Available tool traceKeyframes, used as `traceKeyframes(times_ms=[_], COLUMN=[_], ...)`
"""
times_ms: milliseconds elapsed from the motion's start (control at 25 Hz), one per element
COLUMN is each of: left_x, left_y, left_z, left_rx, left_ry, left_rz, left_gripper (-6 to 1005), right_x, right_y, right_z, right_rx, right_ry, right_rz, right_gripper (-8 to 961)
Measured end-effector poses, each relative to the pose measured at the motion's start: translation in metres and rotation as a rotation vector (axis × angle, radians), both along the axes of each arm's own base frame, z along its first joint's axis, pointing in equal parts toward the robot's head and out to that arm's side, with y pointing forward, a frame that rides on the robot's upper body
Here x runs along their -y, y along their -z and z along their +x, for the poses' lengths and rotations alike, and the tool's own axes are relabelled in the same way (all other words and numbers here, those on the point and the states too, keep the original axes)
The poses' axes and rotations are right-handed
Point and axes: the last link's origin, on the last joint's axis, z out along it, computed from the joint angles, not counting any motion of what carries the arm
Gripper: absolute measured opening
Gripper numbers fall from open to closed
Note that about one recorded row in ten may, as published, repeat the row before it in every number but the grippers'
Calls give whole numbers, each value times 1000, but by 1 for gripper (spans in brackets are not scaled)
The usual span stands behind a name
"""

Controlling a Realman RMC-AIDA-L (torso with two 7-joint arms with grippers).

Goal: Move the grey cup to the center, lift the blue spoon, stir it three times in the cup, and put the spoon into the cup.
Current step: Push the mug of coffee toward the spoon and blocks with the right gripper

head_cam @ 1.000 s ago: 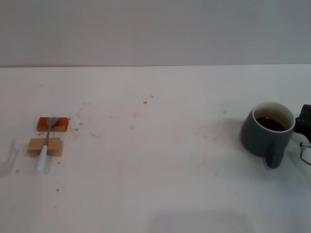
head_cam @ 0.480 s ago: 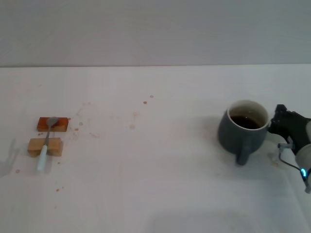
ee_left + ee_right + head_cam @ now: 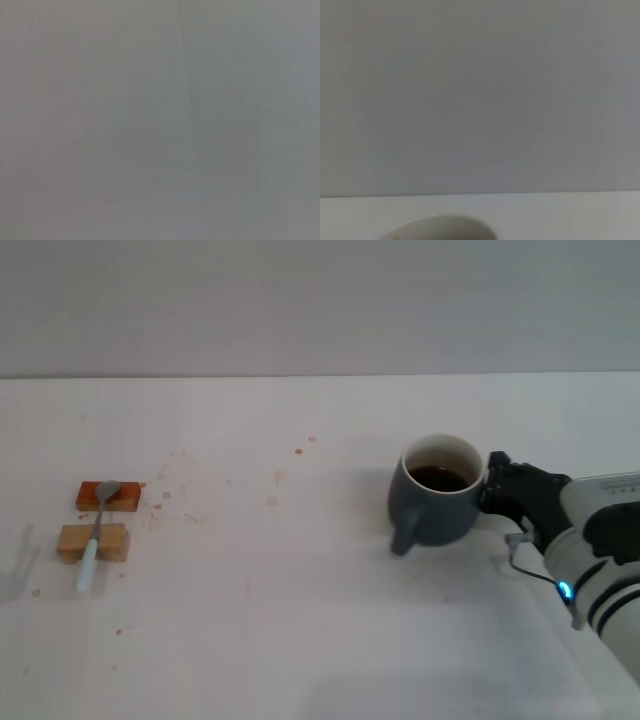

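Head view, right claw [image 3: 497,490] touching grey cup [image 3: 436,502], table [image 3: 300,620] mid-right

Colours on the pale bench

The grey cup [image 3: 436,502] is dark blue-grey outside, white inside, holding dark brown liquid; its white rim [image 3: 437,227] shows in the right wrist view. The blue spoon [image 3: 96,532] has a grey metal bowl and a pale light-blue handle. Under it lie an orange-brown block [image 3: 108,496] and a tan block [image 3: 93,542]. The bench [image 3: 280,620] is off-white with small reddish-brown specks. The right gripper [image 3: 500,492] is black, its arm white with black bands and a small blue light. The wall [image 3: 320,300] is plain grey.
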Motion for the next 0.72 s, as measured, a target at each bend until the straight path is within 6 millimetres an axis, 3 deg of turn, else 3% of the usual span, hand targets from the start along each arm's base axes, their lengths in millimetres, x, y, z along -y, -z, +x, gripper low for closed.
traceKeyframes(times_ms=[720], left_x=[3], left_y=[-1], left_z=[1], left_rx=[-3], left_ry=[8], left_rz=[10], left_gripper=[795], right_x=[6], right_y=[31], right_z=[-43], right_rx=[-17], right_ry=[-123], right_rz=[-151], right_gripper=[-2])
